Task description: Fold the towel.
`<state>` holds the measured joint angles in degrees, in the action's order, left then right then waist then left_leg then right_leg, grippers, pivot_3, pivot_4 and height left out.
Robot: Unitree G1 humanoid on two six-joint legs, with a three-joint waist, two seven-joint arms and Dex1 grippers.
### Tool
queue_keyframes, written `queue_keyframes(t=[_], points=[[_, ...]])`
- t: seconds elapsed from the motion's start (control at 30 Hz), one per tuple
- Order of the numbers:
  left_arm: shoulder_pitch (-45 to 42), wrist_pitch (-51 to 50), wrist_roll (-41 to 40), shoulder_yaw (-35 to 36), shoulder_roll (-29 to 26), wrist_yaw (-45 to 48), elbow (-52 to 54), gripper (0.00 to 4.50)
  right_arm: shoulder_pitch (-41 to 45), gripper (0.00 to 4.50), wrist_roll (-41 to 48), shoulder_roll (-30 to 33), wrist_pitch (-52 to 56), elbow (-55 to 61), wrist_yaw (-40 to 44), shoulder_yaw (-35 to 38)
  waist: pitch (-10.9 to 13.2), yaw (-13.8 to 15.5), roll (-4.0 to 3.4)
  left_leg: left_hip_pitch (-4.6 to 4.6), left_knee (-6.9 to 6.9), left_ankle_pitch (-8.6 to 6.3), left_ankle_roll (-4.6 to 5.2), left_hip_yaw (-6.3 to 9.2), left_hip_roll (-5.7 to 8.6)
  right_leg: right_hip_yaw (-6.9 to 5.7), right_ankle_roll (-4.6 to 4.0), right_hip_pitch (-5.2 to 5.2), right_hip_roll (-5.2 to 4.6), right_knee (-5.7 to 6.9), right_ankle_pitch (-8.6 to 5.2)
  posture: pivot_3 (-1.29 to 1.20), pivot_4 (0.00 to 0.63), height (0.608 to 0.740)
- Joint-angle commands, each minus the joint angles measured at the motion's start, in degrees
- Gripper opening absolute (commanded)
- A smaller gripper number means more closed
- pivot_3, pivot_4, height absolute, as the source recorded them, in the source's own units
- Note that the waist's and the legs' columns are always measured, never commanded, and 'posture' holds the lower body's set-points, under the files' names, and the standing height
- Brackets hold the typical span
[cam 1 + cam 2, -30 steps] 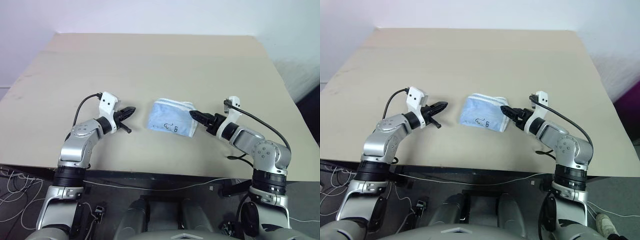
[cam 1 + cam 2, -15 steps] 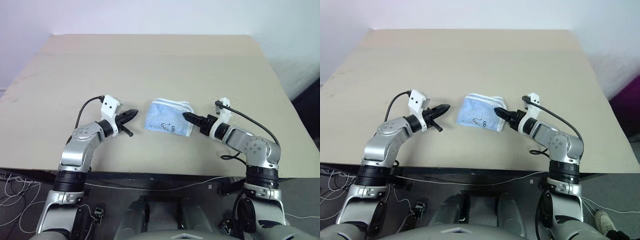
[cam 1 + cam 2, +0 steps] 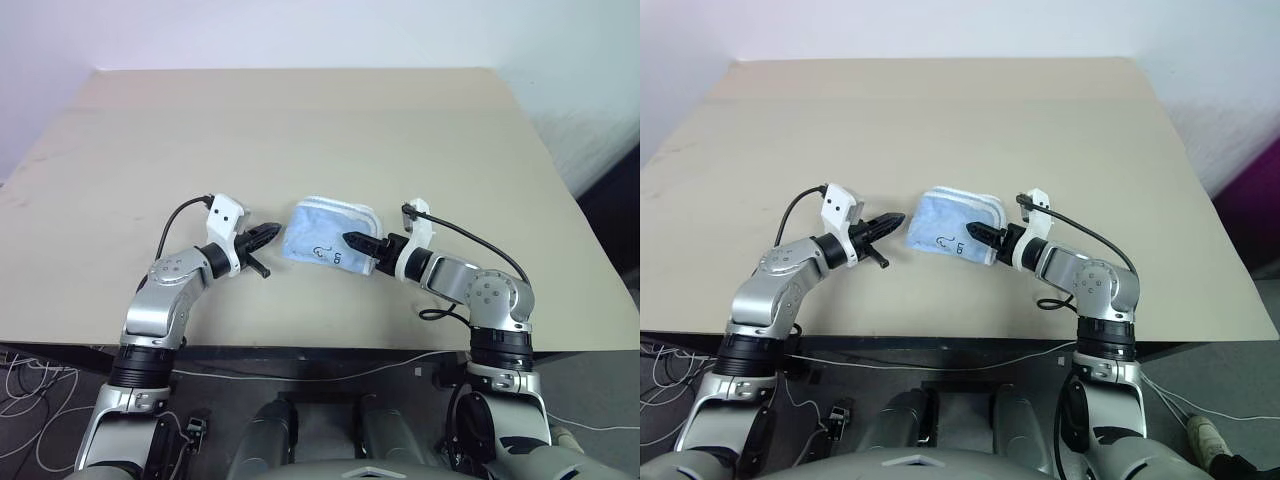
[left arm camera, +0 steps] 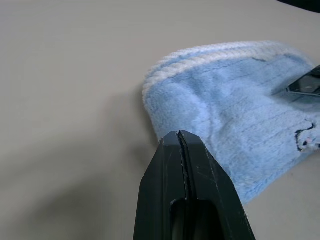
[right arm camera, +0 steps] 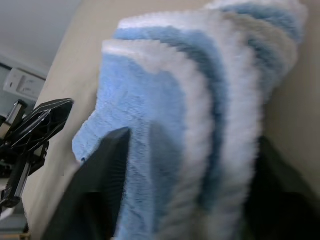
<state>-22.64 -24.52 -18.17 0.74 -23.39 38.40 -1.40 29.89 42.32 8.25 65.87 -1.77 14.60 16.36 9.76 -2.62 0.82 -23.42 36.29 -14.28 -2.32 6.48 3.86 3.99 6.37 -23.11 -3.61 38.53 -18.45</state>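
My right tool (image 3: 350, 240) lies over the right side of the towel (image 3: 325, 235), and in its wrist view the two fingers stand on either side of the thick stack of layers. They are half closed around this edge, but I cannot tell if they already pinch it. My left tool (image 3: 272, 231) is clenched, with nothing between the fingers, and its tip is just beside the left edge of the towel, maybe touching.

The towel is a small, thick, light blue packet a little below the centre of the head views, with several white stitched edges lying one over another on its upper right side. I judge that the folding is almost done; perhaps one more fold or only some tidying is left.

The worktop (image 3: 300, 130) is bare all around. There is much open room toward the top of the frame and to both sides. The near edge, at the bottom of the frame, is closer, but the towel is not near to falling.
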Motion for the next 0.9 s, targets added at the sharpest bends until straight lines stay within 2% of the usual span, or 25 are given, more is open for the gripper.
queue_keyframes(t=[0.03,0.2,0.4,0.7,0.83,0.9], points=[[0.0,0.4,-0.6,0.5,0.1,-0.1,2.5,0.0,1.1,1.56,2.7,-0.7,0.8,0.9,-1.0,2.6,0.0,0.1,0.0,-0.01,0.0,0.0,0.0,0.0,0.01,0.0,0.0,0.0,-0.01,0.0,0.0,0.0,0.15,0.74],[-0.2,0.4,-0.6,0.4,0.2,0.0,2.3,0.0,1.1,0.03,5.4,-1.6,1.5,2.4,-3.4,6.0,0.0,0.1,0.0,-0.01,0.0,0.0,0.0,0.0,0.05,0.0,0.0,0.0,-0.04,0.0,0.0,0.0,0.15,0.74],[-0.5,0.3,0.1,-0.5,0.3,0.1,2.0,0.0,2.3,0.03,9.8,-1.1,-1.7,5.4,-10.0,14.2,0.0,0.2,0.0,-0.02,0.01,0.0,0.0,0.0,0.05,0.0,0.0,0.0,-0.05,0.01,0.0,0.0,0.15,0.74],[-1.2,0.2,-0.1,-2.0,1.6,0.3,2.2,0.0,1.8,0.03,19.6,2.2,-8.0,8.4,-31.1,33.0,0.0,0.4,0.0,-0.03,0.0,0.02,0.04,0.0,0.09,0.0,0.0,0.01,-0.08,0.01,0.0,0.0,0.15,0.74],[-1.3,0.1,-0.2,-2.8,2.3,0.6,2.0,0.0,-1.5,0.03,24.1,0.2,-10.9,11.0,-42.1,37.1,0.0,0.1,-0.01,-0.03,-0.02,0.03,0.05,-0.04,0.04,0.04,0.0,0.0,-0.04,0.04,0.0,0.0,0.15,0.74],[-1.5,0.1,0.0,-3.4,2.8,0.8,1.8,0.0,-4.5,0.03,26.2,-1.4,-10.9,12.7,-45.9,36.4,0.0,0.1,-0.02,-0.03,-0.02,0.03,0.06,-0.07,0.04,0.06,0.0,0.0,-0.03,0.06,0.0,0.0,0.15,0.74]])
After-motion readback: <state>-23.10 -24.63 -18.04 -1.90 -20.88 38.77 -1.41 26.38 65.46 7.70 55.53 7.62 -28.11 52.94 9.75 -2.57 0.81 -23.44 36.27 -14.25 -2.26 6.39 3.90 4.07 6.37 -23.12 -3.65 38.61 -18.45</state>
